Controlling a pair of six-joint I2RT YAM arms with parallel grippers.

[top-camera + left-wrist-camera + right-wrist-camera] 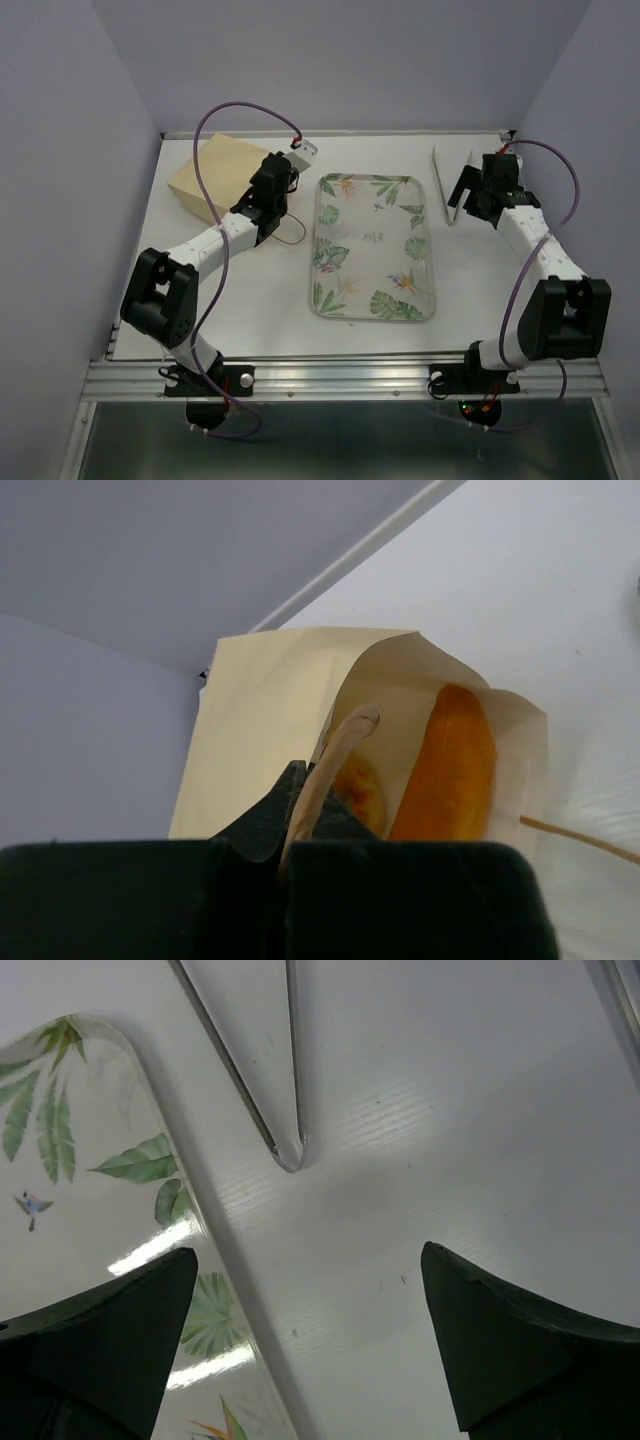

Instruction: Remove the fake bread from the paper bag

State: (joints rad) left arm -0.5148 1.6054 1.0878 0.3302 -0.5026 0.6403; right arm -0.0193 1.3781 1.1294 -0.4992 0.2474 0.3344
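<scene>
Lying at 10 o'clock: tan kraft paper bag, glossy orange loaf inside. Left gripper clamped on thin brown handle; right gripper wide apart, empty.

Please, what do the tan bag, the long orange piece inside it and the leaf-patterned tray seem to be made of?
The paper bag: matte tan kraft paper, thin edges and folds. The long loaf: probably plastic, its orange skin smooth and slightly glossy. The tray: hard and glossy, perhaps melamine or plastic; light glares off it in the right wrist view.
</scene>
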